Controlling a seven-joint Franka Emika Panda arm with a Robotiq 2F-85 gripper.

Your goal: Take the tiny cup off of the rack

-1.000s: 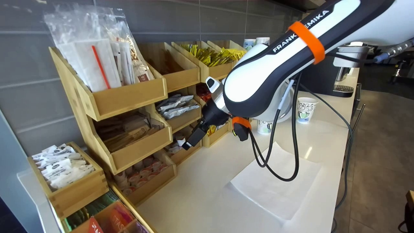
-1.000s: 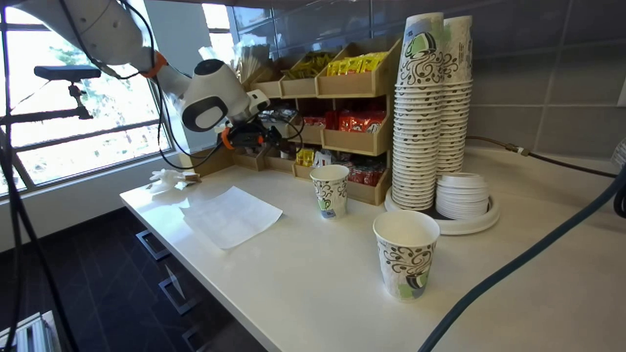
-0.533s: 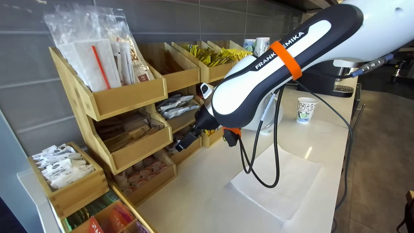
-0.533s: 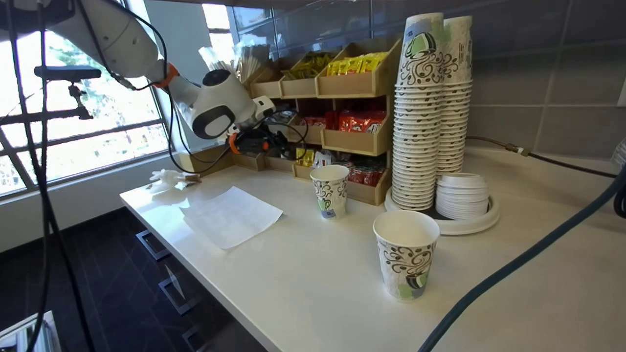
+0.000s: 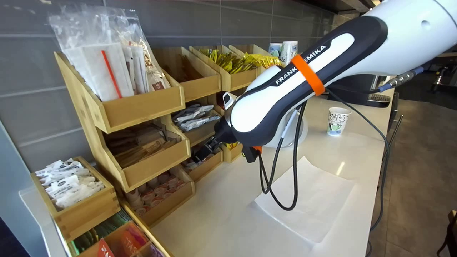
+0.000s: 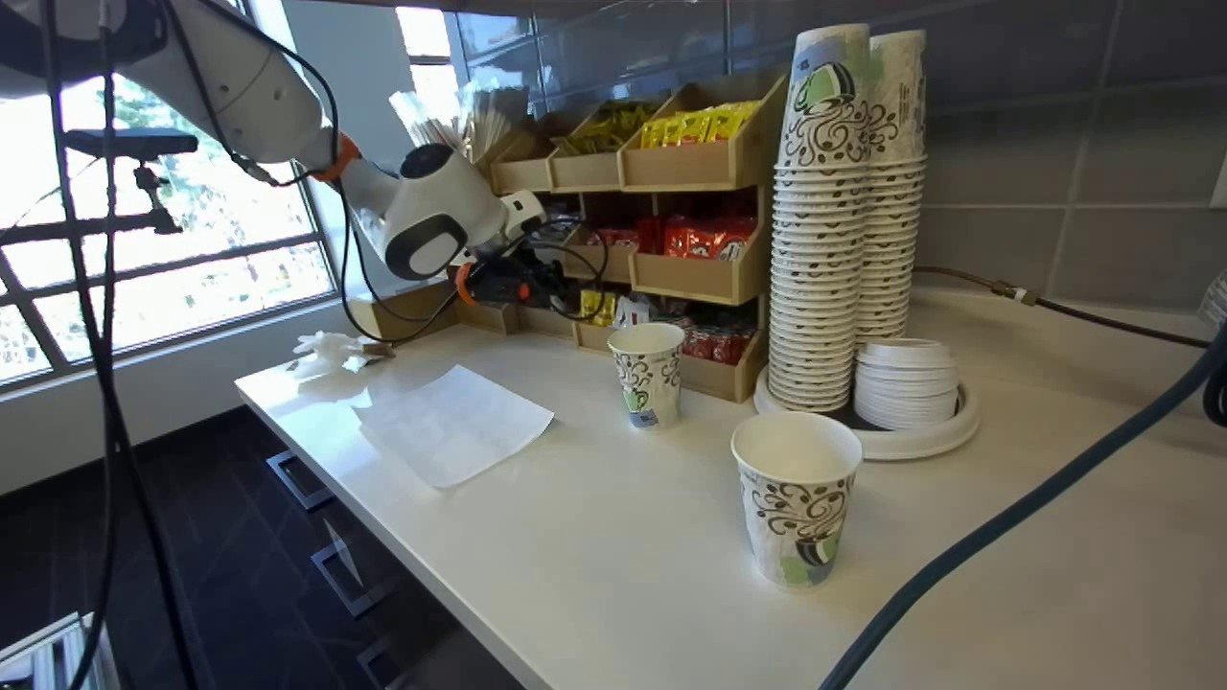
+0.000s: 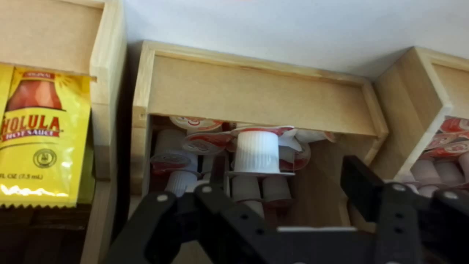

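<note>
The tiny cup [image 7: 257,152], a white ribbed tub, sits lid-down atop several similar tubs in a low bin of the rack. In the exterior views I cannot make it out behind the gripper. The light-wood rack [image 5: 144,109] also shows in an exterior view [image 6: 690,278], and its bin's front panel [image 7: 256,91] shows in the wrist view. My gripper [image 7: 287,168] is open and holds nothing. The left finger [image 7: 218,172] is close beside the cup; the right finger [image 7: 361,187] is well off to its right. In an exterior view the gripper [image 5: 197,159] is at the low bin's opening.
Yellow hot sauce packets [image 7: 40,135] fill the adjoining bin. Wooden bin walls [image 7: 408,106] flank the opening. Two paper cups [image 6: 647,374] [image 6: 798,498] and a white paper sheet [image 6: 455,426] lie on the counter. Tall cup stacks [image 6: 824,220] stand beside the rack.
The arm has lowered and the gripper has shifted left, toward the low bin, in an exterior view. A small white tub seen earlier at the fingertips is now hidden there.
</note>
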